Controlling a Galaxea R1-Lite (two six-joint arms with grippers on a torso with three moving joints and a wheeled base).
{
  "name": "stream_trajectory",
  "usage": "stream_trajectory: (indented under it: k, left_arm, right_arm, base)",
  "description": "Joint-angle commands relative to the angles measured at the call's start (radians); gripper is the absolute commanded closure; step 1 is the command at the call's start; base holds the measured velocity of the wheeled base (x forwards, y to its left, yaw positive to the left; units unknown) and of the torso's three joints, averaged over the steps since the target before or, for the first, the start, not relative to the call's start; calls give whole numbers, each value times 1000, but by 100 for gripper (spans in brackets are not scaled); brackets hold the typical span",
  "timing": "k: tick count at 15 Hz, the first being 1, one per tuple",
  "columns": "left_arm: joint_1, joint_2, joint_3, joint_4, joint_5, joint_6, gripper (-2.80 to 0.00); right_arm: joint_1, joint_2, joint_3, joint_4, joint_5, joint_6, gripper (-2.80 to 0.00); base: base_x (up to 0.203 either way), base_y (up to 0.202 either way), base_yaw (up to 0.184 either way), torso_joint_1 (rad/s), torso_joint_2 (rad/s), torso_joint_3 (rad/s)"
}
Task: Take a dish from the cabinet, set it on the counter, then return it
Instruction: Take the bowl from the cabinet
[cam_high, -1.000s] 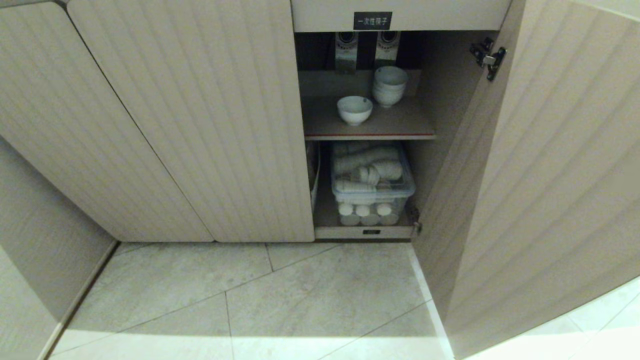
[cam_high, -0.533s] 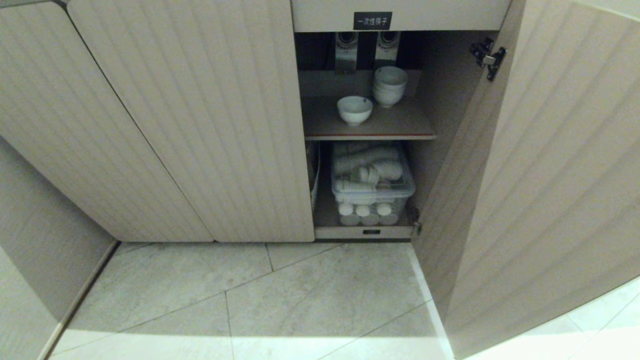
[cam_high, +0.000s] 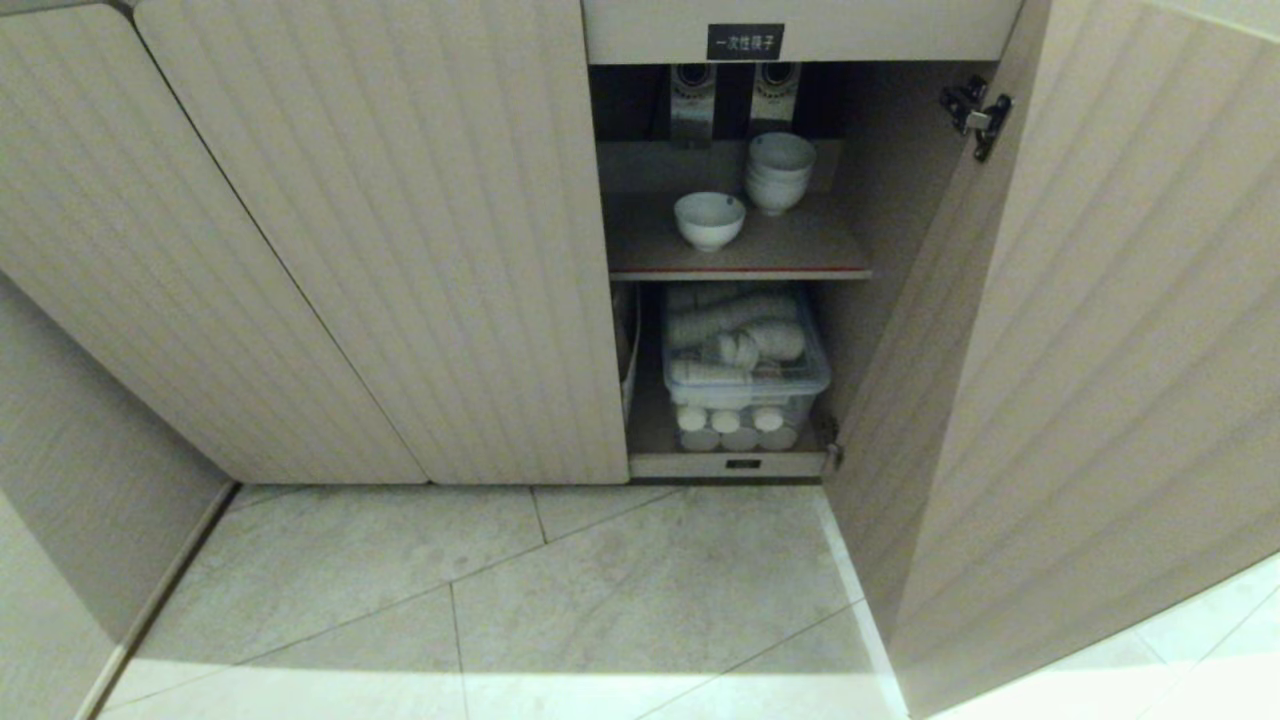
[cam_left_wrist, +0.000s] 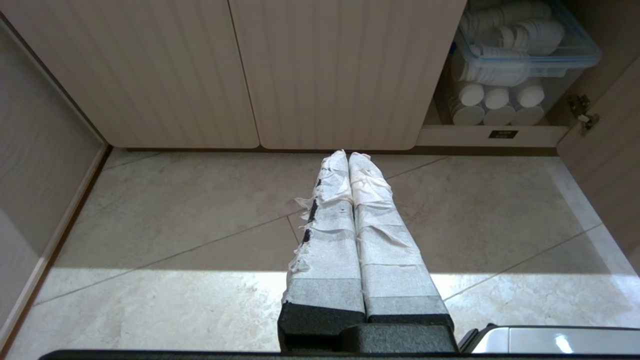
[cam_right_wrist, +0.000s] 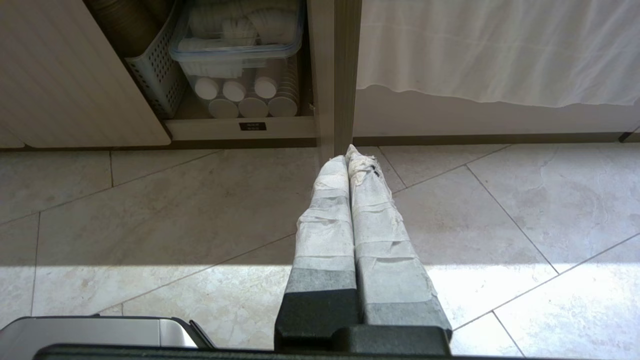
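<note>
the cabinet (cam_high: 420, 250) fills your head view, its right-hand door (cam_high: 1090, 380) swung wide on its hinge (cam_high: 975, 115), the left doors closed. inside, the upper shelf (cam_high: 790, 250) carries the dish (cam_high: 709, 219), a small white bowl standing upright and alone toward the front left, with a stack of like bowls (cam_high: 778, 172) just behind and to its right, apart from it. below sits a clear lidded bin (cam_high: 745, 360) of white cups. the counter is not in view.

the relation you work from: the dish lies ahead of and above both grippers, inside the open bay. the bowl is round, so no long axis constrains the approach; only the rim does. judging by the wrist views, the open bay sits more squarely ahead of the right arm, while the left faces mostly the closed doors, so the right looks the nearer.

pose: the left gripper (cam_left_wrist: 347, 156) and right gripper (cam_right_wrist: 351, 152) both hang low over the floor tiles (cam_high: 600, 600), pointing toward the cabinet base, taped fingers pressed together, nothing between them. neither arm shows in the head view. the fetch has not begun.
</note>
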Motion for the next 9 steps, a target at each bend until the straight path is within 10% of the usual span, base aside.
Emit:
stream_trajectory:
  k: [1,9]
  left_arm:
    - [0,0,0,-1,0,0,0]
    - [0,0,0,-1,0,0,0]
  right_arm:
    - [0,1,0,0,0,0,0]
    - [0,1,0,0,0,0,0]
  base:
    - [0,0,0,0,0,0]
    - [0,0,0,0,0,0]
